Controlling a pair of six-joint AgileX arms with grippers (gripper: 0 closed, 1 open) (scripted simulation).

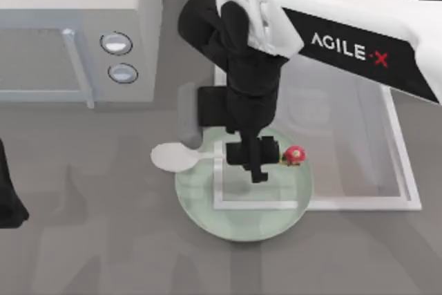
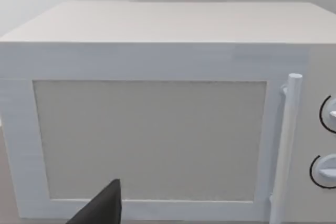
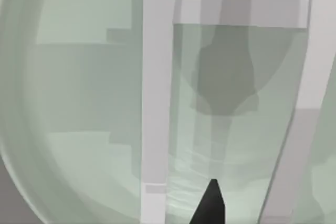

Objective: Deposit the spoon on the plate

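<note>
Top view: right tool point(image 1: 254, 164) grips the spoon point(image 1: 177, 157) by its thin handle over the plate point(image 1: 207, 215). Spoon looks light, stiff; plate looks breakable.

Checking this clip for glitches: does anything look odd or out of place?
Yes. The plate sits overlapping a white tray's corner, whose frame shows through the glass. The spoon has its bowl overhanging the plate's left rim, under the right tool.

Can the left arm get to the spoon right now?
Probably not easily. The left gripper is parked at the table's far left, facing the microwave. The spoon lies at the plate edge, and the right gripper is over it.
</note>
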